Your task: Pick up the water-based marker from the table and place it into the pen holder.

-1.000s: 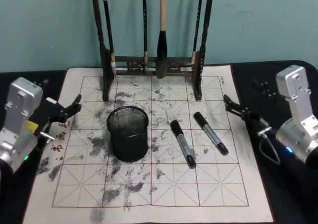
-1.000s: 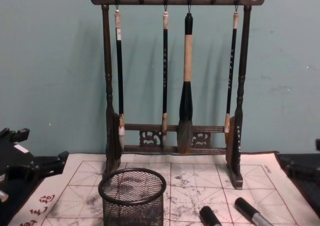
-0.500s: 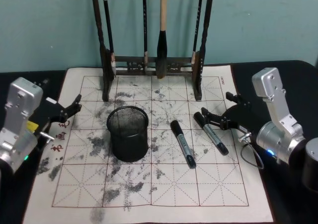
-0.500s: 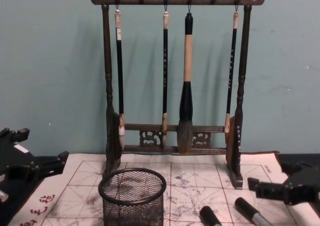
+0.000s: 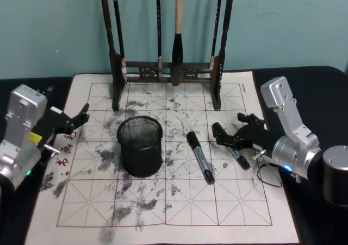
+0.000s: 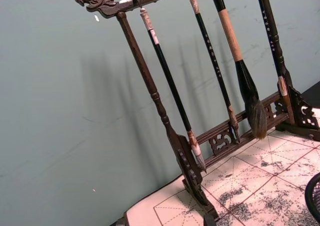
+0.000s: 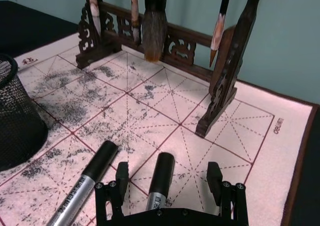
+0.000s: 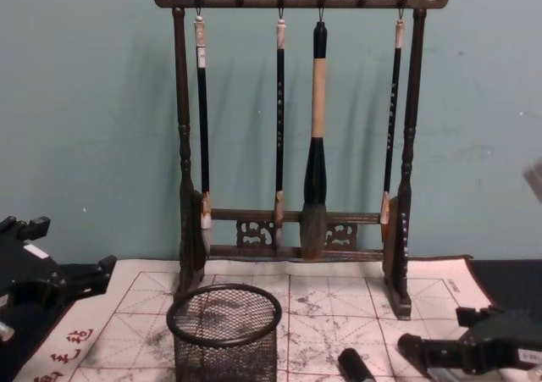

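Two black-capped water-based markers lie on the ink-stained mat, one point(image 5: 200, 157) near the middle and one point(image 5: 238, 157) to its right. My right gripper point(image 5: 231, 130) is open and low over the right marker point(image 7: 160, 178), with a finger on either side of its cap and not touching it. The other marker point(image 7: 87, 183) lies just outside the fingers. The pen holder point(image 5: 140, 146), a black wire-mesh cup, stands upright left of the markers and shows in the chest view point(image 8: 224, 331). My left gripper point(image 5: 76, 120) is parked open at the mat's left edge.
A tall dark wooden rack point(image 5: 168, 66) with several hanging calligraphy brushes stands at the back of the mat point(image 5: 163, 212), close behind the markers. The rack's right foot point(image 7: 215, 110) is just beyond my right gripper. Black tabletop lies on both sides.
My right arm has swung in from the table's right edge onto the mat and lowered its open fingers around the right marker's cap. The left arm, pen holder and markers have not moved.
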